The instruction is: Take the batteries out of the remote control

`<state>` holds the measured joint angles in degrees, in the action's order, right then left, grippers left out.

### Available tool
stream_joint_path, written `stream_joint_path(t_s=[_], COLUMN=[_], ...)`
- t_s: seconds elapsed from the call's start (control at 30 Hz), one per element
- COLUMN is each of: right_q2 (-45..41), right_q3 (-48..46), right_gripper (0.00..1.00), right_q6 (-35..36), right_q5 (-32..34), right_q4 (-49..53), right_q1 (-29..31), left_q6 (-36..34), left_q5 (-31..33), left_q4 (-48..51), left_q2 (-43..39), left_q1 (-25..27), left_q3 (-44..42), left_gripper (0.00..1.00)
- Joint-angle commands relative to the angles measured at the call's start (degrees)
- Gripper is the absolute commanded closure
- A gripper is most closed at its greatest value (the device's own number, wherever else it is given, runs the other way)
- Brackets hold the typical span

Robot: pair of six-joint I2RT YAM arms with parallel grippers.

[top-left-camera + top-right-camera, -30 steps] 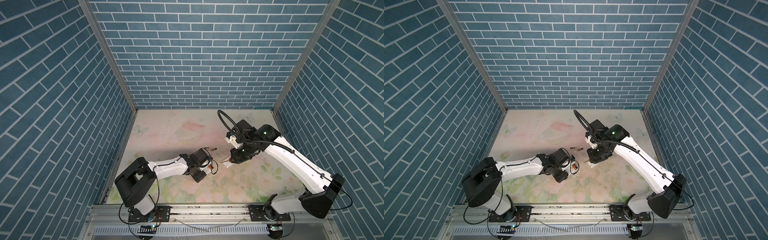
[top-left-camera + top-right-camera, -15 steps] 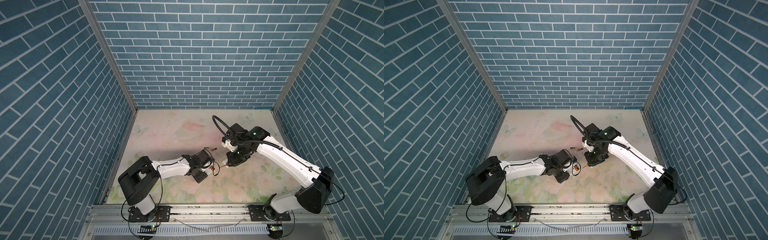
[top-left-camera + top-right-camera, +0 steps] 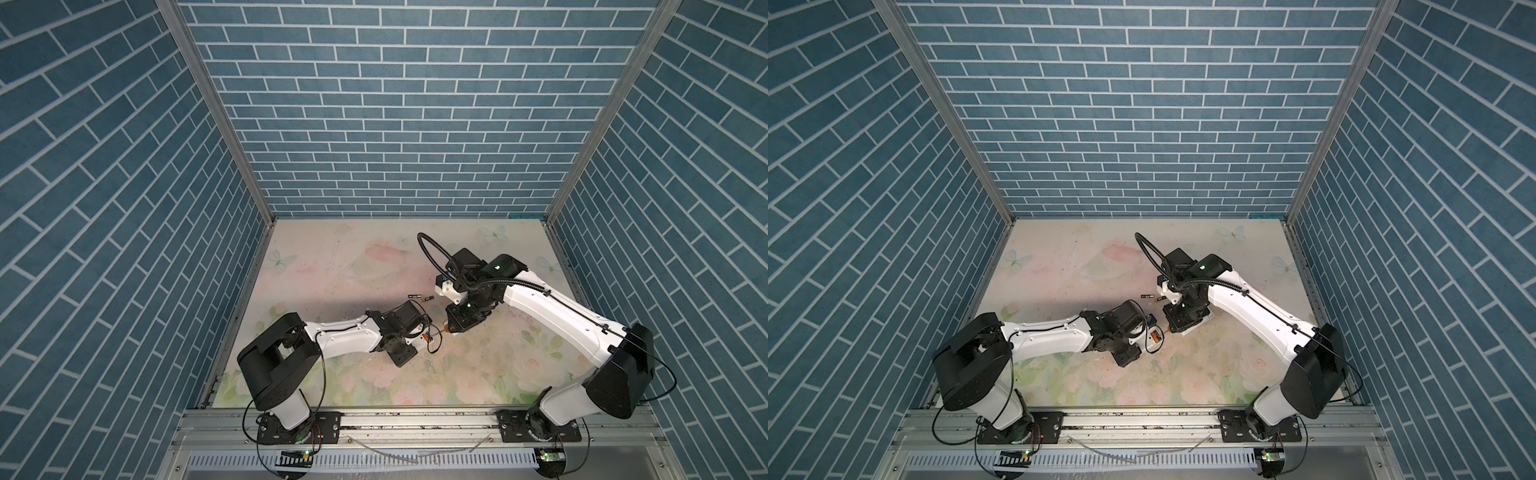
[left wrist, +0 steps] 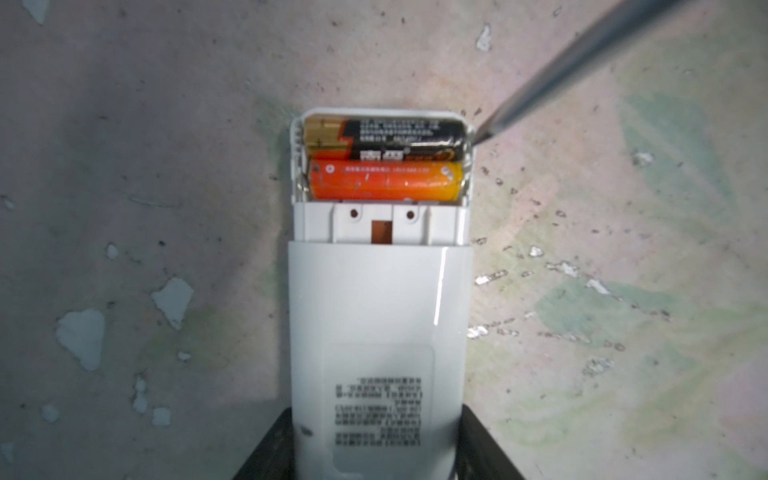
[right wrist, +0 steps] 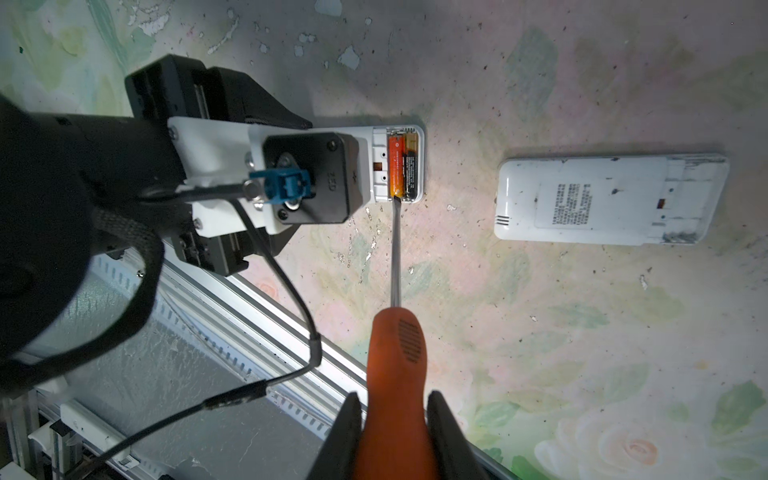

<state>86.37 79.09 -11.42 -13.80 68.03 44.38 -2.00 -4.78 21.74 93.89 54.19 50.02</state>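
Note:
My left gripper [image 4: 376, 449] is shut on the white remote control [image 4: 378, 299], black fingers [image 4: 266, 453] on both its sides. The compartment at its far end is uncovered, and two batteries lie side by side in it: a black and gold one [image 4: 386, 139] and an orange one [image 4: 384, 181]. My right gripper [image 5: 392, 419] is shut on the orange handle of a screwdriver [image 5: 395, 353]. The screwdriver's tip [image 4: 478, 139] hovers just above the compartment's side wall by the cells' ends. In both top views the two grippers [image 3: 415, 338] [image 3: 1183, 322] meet mid-table.
Two more dark cells [image 3: 419, 296] [image 3: 1150, 296] lie loose on the floral mat behind the grippers. A second white remote [image 5: 611, 199] lies back up beside the held one. The aluminium rail [image 3: 415, 419] runs along the mat's front edge.
My right arm has come down and slightly left, bringing the screwdriver tip up to the remote's open end. The left arm has shifted only slightly with the remote.

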Motion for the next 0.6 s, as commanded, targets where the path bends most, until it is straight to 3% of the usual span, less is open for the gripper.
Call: stream_joint_path(t_s=[0.0,0.57], right_q2=[0.41,1.86], right_q3=[-1.35,-1.68], right_gripper=[1.00,1.00], right_q6=[3.31,5.07], right_q5=[-0.36,2.73], right_q4=[0.04,1.60], right_q1=[0.36,0.88], left_q6=[-0.60,-0.77], left_q5=[-0.76,-0.67], left_q4=[-0.07,0.15], left_q2=[1.04,0.85], left_q1=[0.73,0.78], left_q3=[0.25,0.43], left_gripper=[0.58,0.61])
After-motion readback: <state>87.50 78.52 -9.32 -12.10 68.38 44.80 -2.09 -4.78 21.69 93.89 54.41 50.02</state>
